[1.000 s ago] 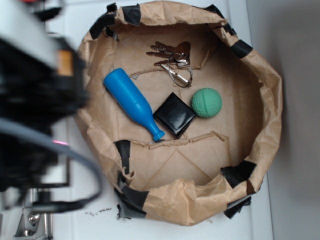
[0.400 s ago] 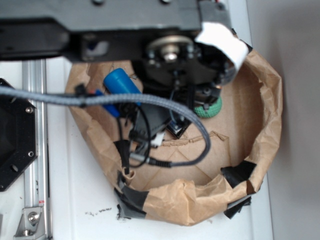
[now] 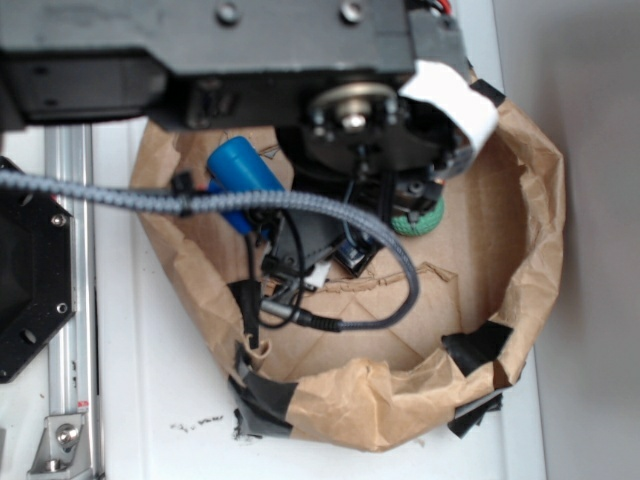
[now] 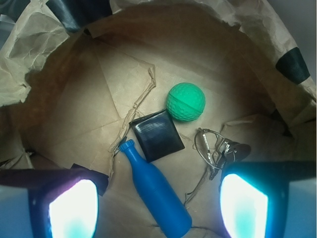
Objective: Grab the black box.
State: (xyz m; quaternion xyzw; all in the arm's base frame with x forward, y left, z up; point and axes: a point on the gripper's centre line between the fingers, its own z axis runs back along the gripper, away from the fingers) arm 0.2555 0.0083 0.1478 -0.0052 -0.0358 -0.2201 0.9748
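Swung in over the paper bin (image 3: 530, 230) within the last second, end effector (image 4: 158, 198) wide open, empty, above black box (image 4: 156, 135), ungrasped.

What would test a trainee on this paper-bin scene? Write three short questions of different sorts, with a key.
1. True or false: the black box touches the blue bottle.
2. Which lies nearest the green ball? A) key ring B) black box C) bottle
3. Fill in: the gripper fingers are ____ and hold nothing.

Key: 1 true, the box's corner meets the bottle in the wrist view; 2 B; 3 open.
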